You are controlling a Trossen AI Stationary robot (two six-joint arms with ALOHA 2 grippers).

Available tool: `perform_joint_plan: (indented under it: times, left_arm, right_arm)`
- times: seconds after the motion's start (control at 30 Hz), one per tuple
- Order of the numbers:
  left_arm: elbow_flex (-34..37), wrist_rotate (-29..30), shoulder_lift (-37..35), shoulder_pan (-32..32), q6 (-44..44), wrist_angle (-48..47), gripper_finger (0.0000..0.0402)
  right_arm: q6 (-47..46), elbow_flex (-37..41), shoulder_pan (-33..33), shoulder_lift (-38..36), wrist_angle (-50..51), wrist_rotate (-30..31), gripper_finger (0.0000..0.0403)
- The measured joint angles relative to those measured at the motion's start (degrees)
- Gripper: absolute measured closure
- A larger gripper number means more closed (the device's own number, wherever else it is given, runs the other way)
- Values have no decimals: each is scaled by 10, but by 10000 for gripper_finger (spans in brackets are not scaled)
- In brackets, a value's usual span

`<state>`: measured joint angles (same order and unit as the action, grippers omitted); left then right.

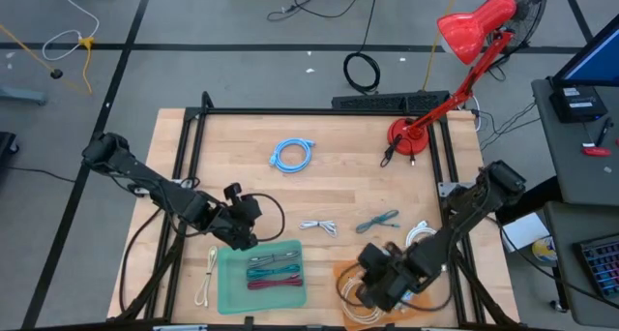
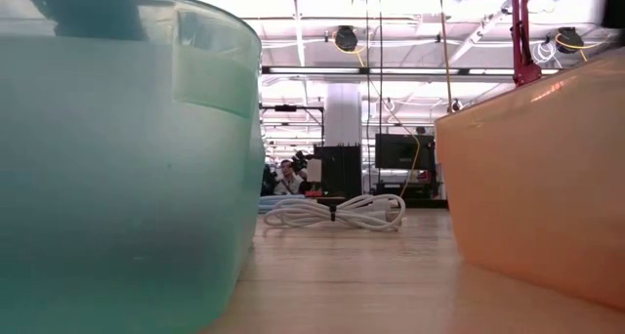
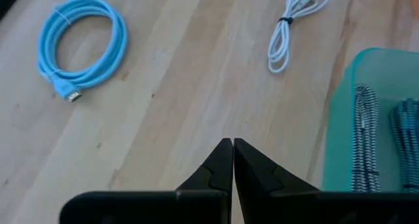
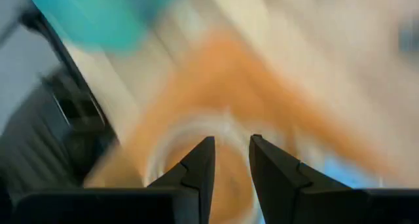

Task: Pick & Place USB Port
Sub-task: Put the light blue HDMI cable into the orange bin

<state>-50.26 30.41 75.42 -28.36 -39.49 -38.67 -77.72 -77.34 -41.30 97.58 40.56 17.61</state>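
Note:
My left gripper (image 1: 249, 225) hangs shut over bare wood just beyond the far left corner of the green tray (image 1: 228, 290); its fingertips (image 3: 232, 147) meet with nothing between them. The tray holds several bundled USB cables (image 1: 276, 271). My right gripper (image 1: 373, 285) hovers over the orange tray (image 1: 340, 270), which holds coiled white cable (image 1: 360, 314). In the blurred right wrist view its fingers (image 4: 230, 145) stand a little apart with nothing seen between them. A white bundled cable (image 1: 319, 225) lies on the wood between the trays.
On the table lie a blue coiled cable (image 1: 292, 154), a teal cable (image 1: 377, 220), a white cable (image 1: 418, 234) and a cream cable (image 1: 206, 278) left of the green tray. A red desk lamp (image 1: 411, 135) stands at the far right. People show in the room behind (image 2: 286, 178).

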Motion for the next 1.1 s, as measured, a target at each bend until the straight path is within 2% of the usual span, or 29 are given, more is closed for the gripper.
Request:
perform_joint_plan:
  times: [0.2,0.47,0.57,0.8,0.9,1.1]
  left_arm:
    - [0,-20,0,-3,2,22,383]
    - [0,-24,0,-34,-12,25,383]
    - [0,-24,0,-50,-23,26,383]
    - [0,-19,0,-80,-53,38,383]
    - [0,-18,0,-93,-64,59,383]
    - [0,4,0,-131,-79,119,383]
  right_arm:
    - [167,0,68,-20,-83,47,316]
    - [380,0,191,-48,-125,49,316]
    - [448,0,233,-61,-156,14,316]
    - [530,0,301,-105,-246,-128,316]
    - [537,-1,325,-126,-266,-148,316]
    - [547,-1,373,-152,-255,-148,316]
